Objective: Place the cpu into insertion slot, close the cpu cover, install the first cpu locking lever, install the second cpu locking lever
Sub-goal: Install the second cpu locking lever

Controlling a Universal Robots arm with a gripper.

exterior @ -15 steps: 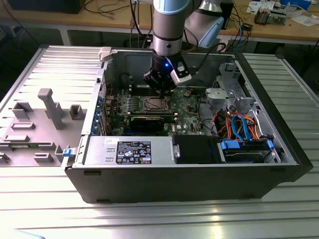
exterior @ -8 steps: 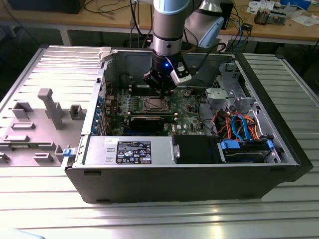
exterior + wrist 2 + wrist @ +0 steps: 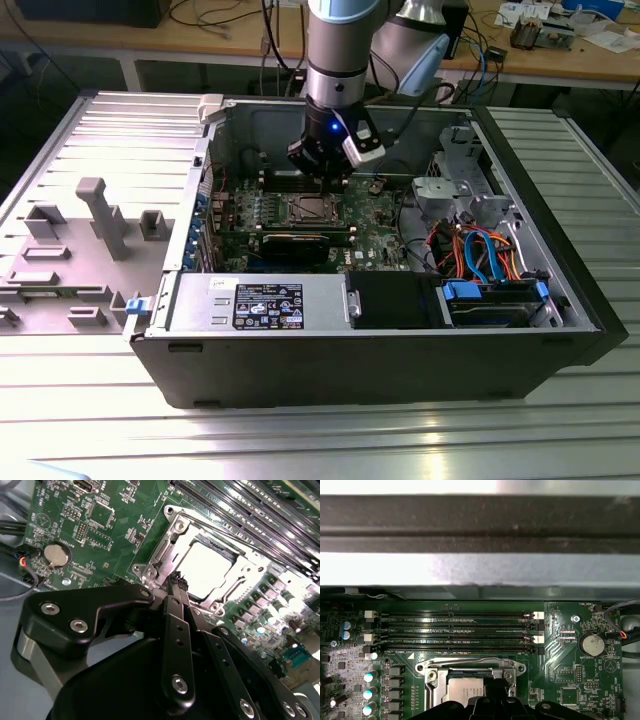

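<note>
In the exterior view, an open dark grey computer case (image 3: 380, 350) lies on its side on a ribbed metal tabletop (image 3: 300, 440), with a grey moulded plastic panel (image 3: 90, 230) beside it toward the tabletop's edge at the exterior view's left. The silver and blue robot arm reaches down into the case, and its black gripper (image 3: 322, 172) hangs just above the green motherboard (image 3: 375, 215), close over the silvery square insertion slot (image 3: 307, 209) near the middle of the board. A long black graphics card (image 3: 295, 244) lies just beside the slot, and orange and blue cables (image 3: 485, 250) fill the case's corner at the exterior view's right.

In the second wrist view, the gripper (image 3: 176, 582) has its two slim black fingers (image 3: 172, 610) pressed together, their tips at the edge of the thin silvery metal cpu cover (image 3: 172, 542). The cover lies flat over the slot, and the small flat silvery-grey cpu (image 3: 205, 570) shows through its square window, seated in the socket. A round silver coin battery (image 3: 55, 554) sits well apart on the board.

In the first wrist view, the cpu (image 3: 465, 690) sits framed by the cover (image 3: 470, 667), beside four long black memory slots (image 3: 455, 630)
</note>
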